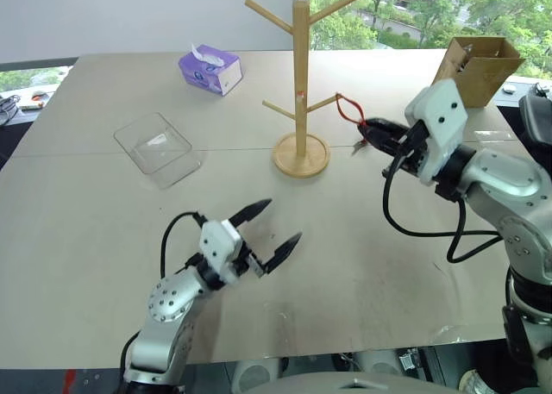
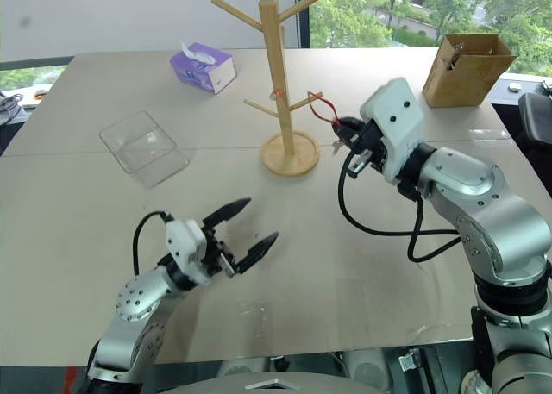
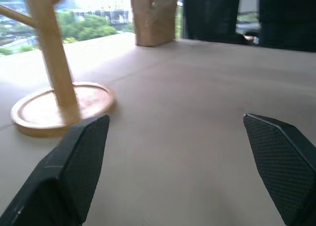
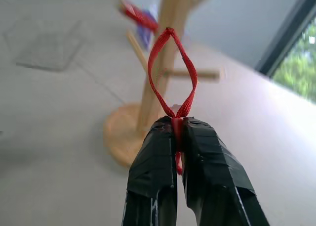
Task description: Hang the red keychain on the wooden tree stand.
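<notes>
- Far left on the table [image 1: 86, 239], a clear plastic tray [image 1: 158, 149] lies by itself, well apart from both arms.
- Behind it, toward the far edge, sits a purple tissue box [image 1: 210, 70] with a white tissue poking out of the top.
- Down front, the left gripper [image 1: 267, 233] hovers low over the tabletop, its two black fingers [image 3: 74, 166] spread wide with nothing between them.
- In the left wrist view, bare table shows between those fingers, with the stand's round base off to one side.
- Centre stage: the wooden tree stand [image 1: 300, 84] stands upright on its disc base, pegs angling upward, a small red mark on the pole.
- Just right of the stand, the red keychain [image 1: 348, 111] hangs in the air, its loop up beside the tip of the lower right peg; whether it touches the peg is hard to tell.
- The right gripper [image 1: 366, 134] is clamped on the strap's lower end, fingers pinched tight together, pointing toward the stand.
- A small metal key dangles just below those fingertips.
- Far right at the back, a brown cardboard box [image 1: 479, 66] sits near the table's corner.
</notes>
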`<state>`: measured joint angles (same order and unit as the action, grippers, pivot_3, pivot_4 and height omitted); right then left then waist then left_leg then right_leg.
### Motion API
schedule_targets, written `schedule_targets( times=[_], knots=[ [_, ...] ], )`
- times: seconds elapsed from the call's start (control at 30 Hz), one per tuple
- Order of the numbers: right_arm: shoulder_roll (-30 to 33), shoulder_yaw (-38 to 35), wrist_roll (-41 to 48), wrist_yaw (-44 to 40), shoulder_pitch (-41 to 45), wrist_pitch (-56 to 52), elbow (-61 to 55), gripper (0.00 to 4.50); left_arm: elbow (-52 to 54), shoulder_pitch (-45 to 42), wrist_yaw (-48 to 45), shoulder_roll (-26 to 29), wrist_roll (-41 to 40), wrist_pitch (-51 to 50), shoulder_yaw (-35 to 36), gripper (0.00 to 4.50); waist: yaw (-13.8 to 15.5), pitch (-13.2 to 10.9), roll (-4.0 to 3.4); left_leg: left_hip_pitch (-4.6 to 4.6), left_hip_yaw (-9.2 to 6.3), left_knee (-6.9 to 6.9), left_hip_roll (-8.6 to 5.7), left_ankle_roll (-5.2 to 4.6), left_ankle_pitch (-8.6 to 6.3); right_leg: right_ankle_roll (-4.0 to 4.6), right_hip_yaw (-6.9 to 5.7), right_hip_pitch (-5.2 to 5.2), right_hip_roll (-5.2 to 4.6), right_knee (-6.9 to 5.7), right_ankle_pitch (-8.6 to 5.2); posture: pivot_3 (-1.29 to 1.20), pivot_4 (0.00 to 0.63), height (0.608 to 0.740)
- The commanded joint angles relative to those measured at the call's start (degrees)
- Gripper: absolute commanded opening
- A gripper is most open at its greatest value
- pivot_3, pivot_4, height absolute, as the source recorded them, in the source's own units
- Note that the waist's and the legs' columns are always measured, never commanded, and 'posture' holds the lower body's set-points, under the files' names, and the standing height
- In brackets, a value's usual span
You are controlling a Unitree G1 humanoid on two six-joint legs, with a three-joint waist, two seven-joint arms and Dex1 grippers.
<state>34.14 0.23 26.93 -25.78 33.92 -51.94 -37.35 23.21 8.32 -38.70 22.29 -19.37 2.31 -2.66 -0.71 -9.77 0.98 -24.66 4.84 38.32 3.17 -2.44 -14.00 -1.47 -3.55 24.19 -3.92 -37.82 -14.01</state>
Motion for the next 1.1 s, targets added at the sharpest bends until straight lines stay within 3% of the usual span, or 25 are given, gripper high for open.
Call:
schedule_targets(
  times=[0.03,0.43,0.87,1.1],
  knots=[
    [1.0,3.8,-6.1,-1.7,3.2,10.2,-0.1,0.07,12.3,-5.6,8.6,0.7,-3.6,-13.5,2.1,4.50,0.1,0.0,0.02,-0.03,-0.02,0.02,-0.02,0.00,0.01,-0.01,-0.01,0.01,-0.02,-0.02,0.00,0.00,0.150,0.740],
    [-1.1,13.9,-21.0,-5.1,6.2,28.1,15.0,0.07,21.3,-15.3,18.7,2.4,-16.2,-36.0,7.3,4.50,0.1,0.0,0.05,0.03,0.02,0.07,-0.05,0.30,0.19,0.01,0.03,-0.05,0.00,-0.06,0.02,0.00,0.150,0.740],
    [-8.4,13.1,-24.4,-5.7,8.5,34.9,19.7,0.07,23.4,-13.6,20.2,2.0,-12.8,-33.0,7.6,4.50,0.1,0.0,0.05,0.05,0.07,0.08,-0.06,0.34,0.21,0.04,0.06,-0.05,0.00,-0.09,0.03,0.00,0.150,0.740],
    [-8.6,13.2,-24.8,-7.2,6.9,35.8,18.2,0.07,23.1,-14.3,19.9,2.4,-12.3,-32.3,7.7,4.50,0.2,0.0,0.05,0.05,0.08,0.08,-0.07,0.34,0.21,0.04,0.06,-0.05,-0.01,-0.09,0.03,0.00,0.150,0.740]
  ],
)
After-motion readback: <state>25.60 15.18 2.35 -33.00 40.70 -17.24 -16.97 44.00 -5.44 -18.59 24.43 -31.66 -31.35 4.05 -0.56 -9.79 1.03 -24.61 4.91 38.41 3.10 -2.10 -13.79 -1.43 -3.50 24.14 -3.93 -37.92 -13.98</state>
